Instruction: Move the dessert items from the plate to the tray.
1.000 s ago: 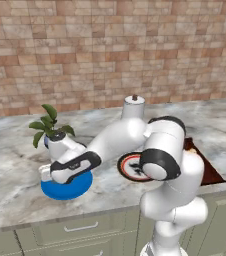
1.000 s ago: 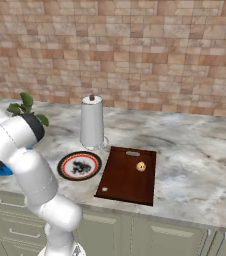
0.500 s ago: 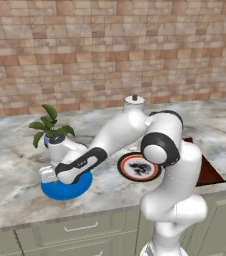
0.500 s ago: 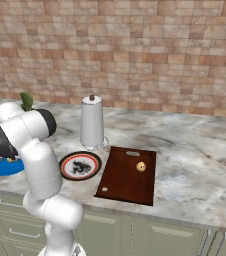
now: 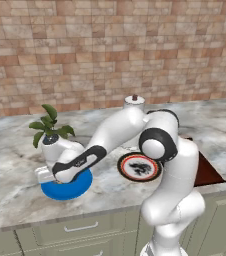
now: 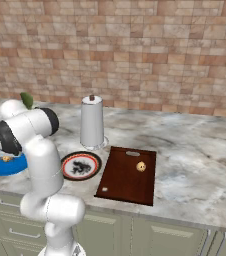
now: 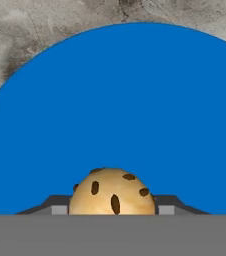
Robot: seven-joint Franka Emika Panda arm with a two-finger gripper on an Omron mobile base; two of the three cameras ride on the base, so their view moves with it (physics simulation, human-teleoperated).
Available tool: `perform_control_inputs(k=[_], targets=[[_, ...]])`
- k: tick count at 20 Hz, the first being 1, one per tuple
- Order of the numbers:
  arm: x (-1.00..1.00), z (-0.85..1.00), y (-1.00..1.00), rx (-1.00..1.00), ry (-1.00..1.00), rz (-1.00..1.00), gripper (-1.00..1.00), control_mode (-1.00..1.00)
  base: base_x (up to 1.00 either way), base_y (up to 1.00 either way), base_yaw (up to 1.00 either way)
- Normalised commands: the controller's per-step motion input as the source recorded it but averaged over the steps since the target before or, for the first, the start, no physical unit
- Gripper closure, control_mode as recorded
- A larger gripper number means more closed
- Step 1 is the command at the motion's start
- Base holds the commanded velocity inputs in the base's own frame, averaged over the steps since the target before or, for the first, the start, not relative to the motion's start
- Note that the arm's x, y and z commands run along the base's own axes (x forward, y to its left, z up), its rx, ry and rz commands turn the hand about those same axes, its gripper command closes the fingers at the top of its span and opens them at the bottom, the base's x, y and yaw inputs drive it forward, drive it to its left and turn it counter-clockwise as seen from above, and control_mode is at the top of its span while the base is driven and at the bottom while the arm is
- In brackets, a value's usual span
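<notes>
A round blue plate (image 5: 65,189) (image 6: 5,167) (image 7: 113,100) lies at the counter's left. One dessert item (image 7: 112,197), a golden-tan lump with dark specks, sits on it. My gripper (image 5: 45,175) (image 7: 112,209) is down on the plate. Its two fingertips (image 7: 60,209) press against the lump's sides, so it is shut on it. In the right base view this lump (image 6: 6,159) peeks out beside my arm. A second dessert item (image 6: 141,166) lies on the dark reddish-brown tray (image 6: 122,182) (image 5: 207,172) to the right.
A round plate with a red rim and dark pattern (image 5: 139,167) (image 6: 81,166) lies between the blue plate and the tray. A potted plant (image 5: 50,132) stands just behind the blue plate. A tall white canister (image 6: 92,122) stands behind the patterned plate.
The jaws have closed in on the dessert item on the blue plate. The arm's elbow has swung a little toward the plate; the hand stayed over it.
</notes>
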Motion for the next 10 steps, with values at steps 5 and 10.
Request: perform_control_inputs(k=[5, 10], targets=[[0.00, -0.01, -0.29, 0.01, 0.00, 0.00, 1.00, -1.00, 0.00, 0.00, 0.00], [-0.18, 0.44, -0.56, 0.10, -0.09, 0.00, 1.00, -1.00, 0.00, 0.00, 0.00]])
